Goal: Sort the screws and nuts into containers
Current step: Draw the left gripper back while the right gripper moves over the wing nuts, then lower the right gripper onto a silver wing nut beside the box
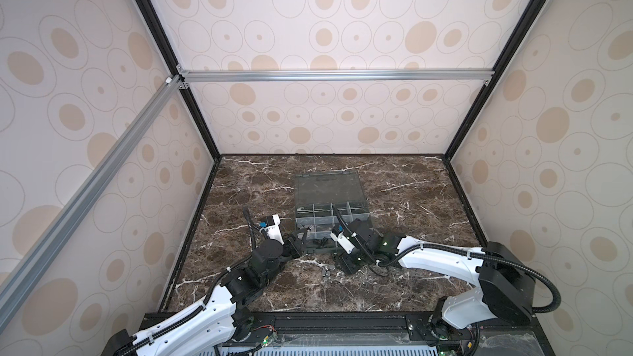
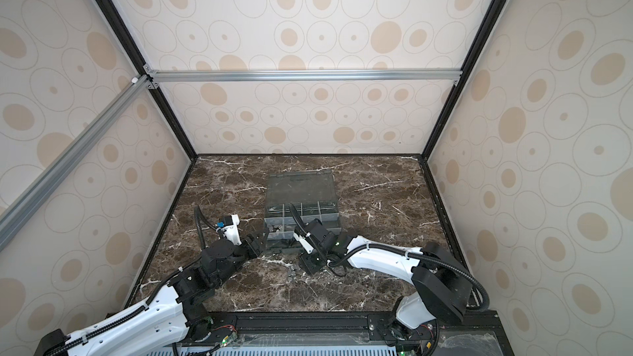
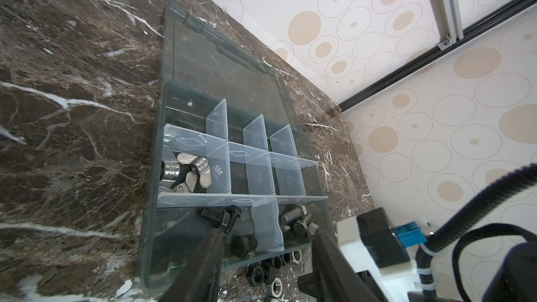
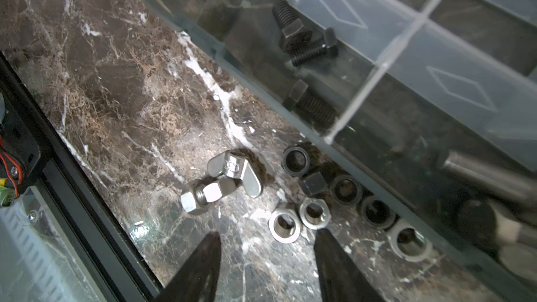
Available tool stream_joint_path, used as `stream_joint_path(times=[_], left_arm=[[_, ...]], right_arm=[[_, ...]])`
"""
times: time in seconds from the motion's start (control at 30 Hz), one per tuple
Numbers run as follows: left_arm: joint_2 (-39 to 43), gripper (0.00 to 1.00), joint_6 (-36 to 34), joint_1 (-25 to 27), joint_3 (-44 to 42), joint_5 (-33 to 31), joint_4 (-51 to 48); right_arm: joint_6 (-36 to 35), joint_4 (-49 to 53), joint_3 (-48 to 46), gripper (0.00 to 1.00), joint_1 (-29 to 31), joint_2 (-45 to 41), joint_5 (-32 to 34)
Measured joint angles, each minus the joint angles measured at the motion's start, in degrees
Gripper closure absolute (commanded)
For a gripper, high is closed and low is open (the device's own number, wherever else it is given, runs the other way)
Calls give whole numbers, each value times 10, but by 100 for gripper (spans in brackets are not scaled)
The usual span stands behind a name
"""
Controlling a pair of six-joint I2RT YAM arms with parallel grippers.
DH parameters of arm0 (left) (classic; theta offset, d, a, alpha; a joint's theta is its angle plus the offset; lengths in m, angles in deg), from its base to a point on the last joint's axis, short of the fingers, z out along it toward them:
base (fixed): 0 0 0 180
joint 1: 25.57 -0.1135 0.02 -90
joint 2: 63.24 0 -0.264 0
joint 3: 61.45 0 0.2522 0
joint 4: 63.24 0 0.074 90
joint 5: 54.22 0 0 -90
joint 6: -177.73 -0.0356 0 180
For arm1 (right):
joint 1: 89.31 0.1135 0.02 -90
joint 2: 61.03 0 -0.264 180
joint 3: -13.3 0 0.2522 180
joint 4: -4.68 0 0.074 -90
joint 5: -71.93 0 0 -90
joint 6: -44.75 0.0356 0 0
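Noted right gripper point(image 4: 266, 245) spread, empty, over loose nuts point(image 4: 273, 232) on table point(image 4: 116, 97), just beside containers point(image 4: 209, 45). Noted left gripper point(image 3: 267, 245) likewise spread, empty, above boxed black screws point(image 3: 215, 216). Judged light, hard, slippery; best pinched across flats.

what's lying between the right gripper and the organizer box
Loose nuts, silver and black, lie on the marble table between the right gripper and the organizer box. The right wrist view shows this.
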Motion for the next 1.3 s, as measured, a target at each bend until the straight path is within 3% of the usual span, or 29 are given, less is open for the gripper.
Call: stream_joint_path(times=[0.57, 1.3], left_arm=[[5, 50, 2, 0, -11, 0, -7], [2, 49, 2, 0, -18, 3, -6]], right_arm=[[-30, 6, 93, 45, 41, 124, 29], [-47, 31, 72, 46, 59, 136, 70]])
